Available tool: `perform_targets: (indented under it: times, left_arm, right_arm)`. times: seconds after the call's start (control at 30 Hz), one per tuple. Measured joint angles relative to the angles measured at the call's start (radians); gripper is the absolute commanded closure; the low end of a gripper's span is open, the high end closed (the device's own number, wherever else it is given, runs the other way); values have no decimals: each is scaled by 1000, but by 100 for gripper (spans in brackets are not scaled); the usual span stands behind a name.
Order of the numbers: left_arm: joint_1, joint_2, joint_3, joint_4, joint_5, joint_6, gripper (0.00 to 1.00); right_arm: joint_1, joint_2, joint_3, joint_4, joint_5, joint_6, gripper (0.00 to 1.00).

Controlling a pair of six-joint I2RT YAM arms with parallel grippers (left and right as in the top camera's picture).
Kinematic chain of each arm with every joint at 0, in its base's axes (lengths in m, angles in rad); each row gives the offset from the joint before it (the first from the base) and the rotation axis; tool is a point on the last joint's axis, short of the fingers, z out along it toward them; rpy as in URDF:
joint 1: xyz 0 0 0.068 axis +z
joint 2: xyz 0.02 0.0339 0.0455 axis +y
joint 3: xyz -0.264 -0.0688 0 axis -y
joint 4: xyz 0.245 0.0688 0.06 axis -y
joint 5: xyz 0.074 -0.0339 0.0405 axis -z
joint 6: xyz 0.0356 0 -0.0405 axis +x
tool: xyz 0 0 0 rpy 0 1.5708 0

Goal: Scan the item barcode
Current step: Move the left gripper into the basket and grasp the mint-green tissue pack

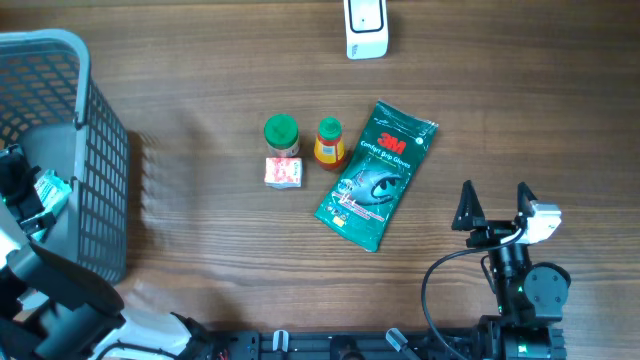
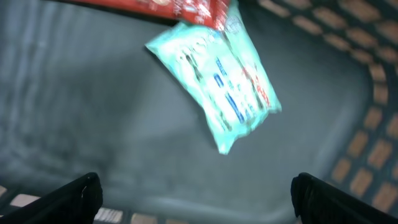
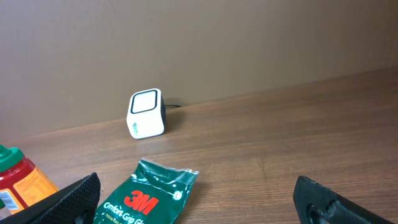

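The white barcode scanner stands at the table's far edge, and it shows again as a scanner ahead in the right wrist view. A green 3M glove pouch lies flat mid-table. My right gripper hovers open to the right of that pouch, holding nothing. My left gripper is open inside the grey basket, above a teal packet and a red packet on the basket floor; its fingers touch neither.
Left of the pouch stand a green-lidded jar, an orange-labelled jar and a small red-and-white box. The orange-labelled jar shows at the left edge of the right wrist view. A brown wall rises behind the scanner.
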Motion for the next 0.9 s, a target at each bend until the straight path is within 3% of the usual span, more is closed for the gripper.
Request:
perform_targets:
  times: [0.07, 0.23, 0.43, 0.7, 0.73, 0.83, 0.9]
  left_arm:
    - [0, 19, 0, 7, -26, -53, 7]
    - [0, 98, -2, 39, -68, -130, 7]
    - [0, 161, -3, 77, -101, -161, 21]
    - [0, 224, -6, 104, -113, -164, 26]
    - [0, 231, -6, 108, -113, -164, 29]
    - [0, 254, -6, 123, -113, -171, 53]
    - [0, 261, -6, 132, -115, -175, 77]
  right_arm:
    - [0, 0, 0, 0, 0, 0, 0]
    - [0, 0, 0, 0, 0, 0, 0]
    - [0, 0, 0, 0, 0, 0, 0]
    - [0, 0, 0, 0, 0, 0, 0]
    - [0, 0, 0, 0, 0, 0, 0]
    - [0, 0, 0, 0, 0, 0, 0]
    - [0, 0, 0, 0, 0, 0, 0]
